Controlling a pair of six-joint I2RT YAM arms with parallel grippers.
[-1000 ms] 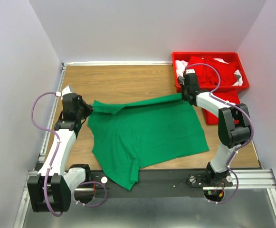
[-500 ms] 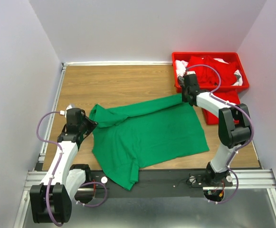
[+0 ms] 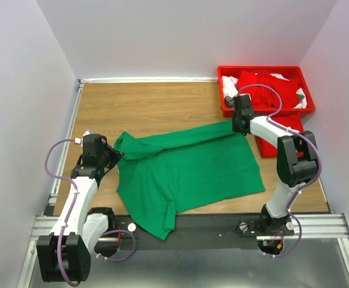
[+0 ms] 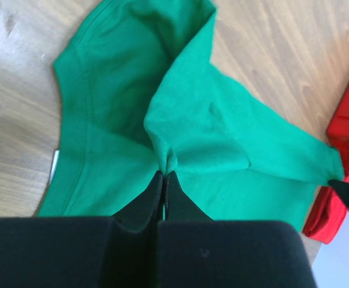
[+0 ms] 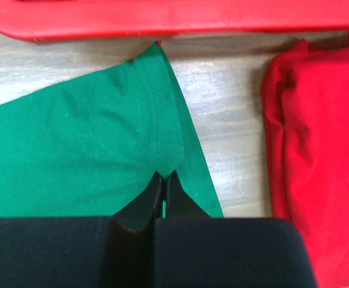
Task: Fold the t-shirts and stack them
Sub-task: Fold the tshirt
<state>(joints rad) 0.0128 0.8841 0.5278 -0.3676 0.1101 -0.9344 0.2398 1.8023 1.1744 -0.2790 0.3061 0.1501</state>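
A bright green t-shirt (image 3: pixel 186 171) lies spread on the wooden table, its near part hanging over the front edge. My left gripper (image 3: pixel 111 155) is shut on a pinch of its left corner (image 4: pixel 165 157). My right gripper (image 3: pixel 238 123) is shut on its far right hem (image 5: pixel 162 159), next to the bin. The far edge runs as a folded ridge between the two grippers. A folded red t-shirt (image 3: pixel 282 137) lies on the table right of the green one and also shows in the right wrist view (image 5: pixel 318 168). More red and white garments (image 3: pixel 264 89) fill the bin.
A red plastic bin (image 3: pixel 224 108) stands at the back right corner; its wall (image 5: pixel 162 18) is just beyond my right gripper. Bare wood (image 3: pixel 144 108) lies behind the green shirt. White walls close in the left, back and right sides.
My left gripper pulled the shirt's left corner toward the near side and a little right. My right gripper shifted slightly toward the near side. The far edge now sags into a folded ridge.
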